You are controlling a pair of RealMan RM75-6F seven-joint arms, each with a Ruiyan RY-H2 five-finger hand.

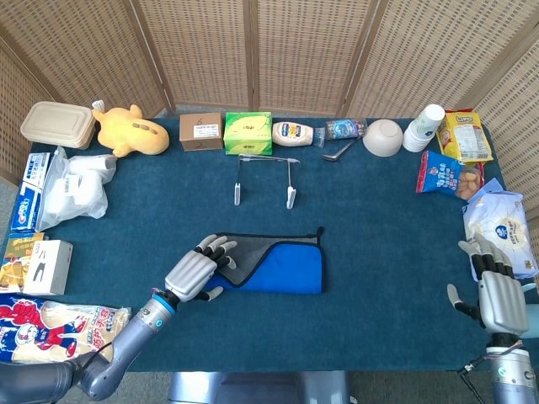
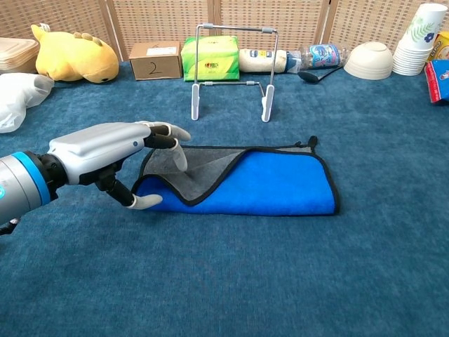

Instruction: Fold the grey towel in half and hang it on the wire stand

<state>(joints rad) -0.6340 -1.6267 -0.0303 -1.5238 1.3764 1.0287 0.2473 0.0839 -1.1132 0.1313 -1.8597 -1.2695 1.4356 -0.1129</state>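
The towel point(image 1: 282, 265) point(image 2: 266, 182) lies folded on the blue table, blue side up, with a grey flap showing at its left end. My left hand point(image 1: 195, 271) point(image 2: 105, 151) hovers at that left end with its fingers apart and holds nothing; the thumb tip is over the towel's front left corner. The wire stand point(image 1: 265, 178) point(image 2: 231, 70) stands empty behind the towel. My right hand point(image 1: 495, 295) hovers open at the table's front right, far from the towel, and shows only in the head view.
Along the back edge sit a yellow plush point(image 1: 128, 130), a cardboard box point(image 1: 200, 131), a green tissue box point(image 1: 248, 133), a bottle point(image 1: 293, 133), a bowl point(image 1: 382, 137) and stacked cups point(image 1: 424, 126). Snack bags point(image 1: 446, 175) lie right; bags and boxes point(image 1: 63, 189) crowd the left.
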